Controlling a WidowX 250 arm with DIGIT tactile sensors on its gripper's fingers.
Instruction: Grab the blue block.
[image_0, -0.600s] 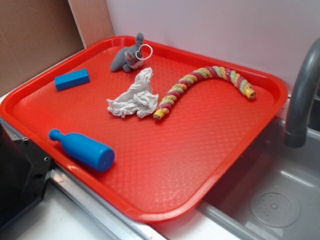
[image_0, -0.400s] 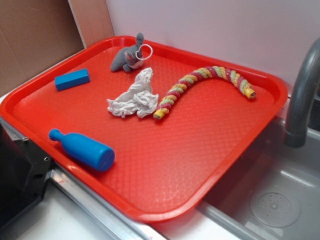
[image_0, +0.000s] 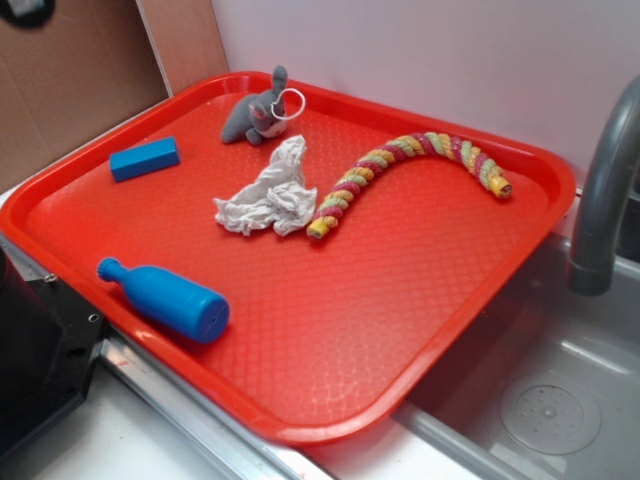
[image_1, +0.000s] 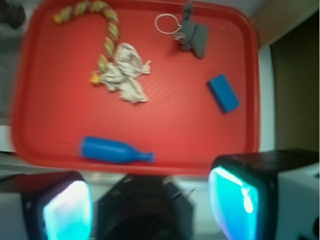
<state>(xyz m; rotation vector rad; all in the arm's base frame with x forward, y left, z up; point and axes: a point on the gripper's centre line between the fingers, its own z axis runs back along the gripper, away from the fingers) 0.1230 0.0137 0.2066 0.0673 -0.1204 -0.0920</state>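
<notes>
- The red tray (image_0: 420, 300) fills most of the exterior view and rests partly over a grey sink (image_0: 560, 400), with a grey faucet (image_0: 600, 190) at its right edge.
- The gripper (image_1: 150, 200) shows mainly in the wrist view — two black fingers (image_1: 240, 195) with glowing cyan pads, spread wide with nothing between them, held off the tray beyond its near rim.
- A striped rope (image_0: 410, 170) curves across the tray's far right part.
- A blue bottle (image_0: 165, 298) lies on its side near the front left rim, neck pointing left.
- A crumpled white cloth (image_0: 265, 192) sits mid-tray, just beside the rope's near end.
- A grey plush (image_0: 255, 112) with a white ring lies at the far rim.
- The blue block (image_0: 145, 158) lies flat near the tray's left rim — well apart from the gripper, with the bottle nearer the front and the plush further back.
</notes>
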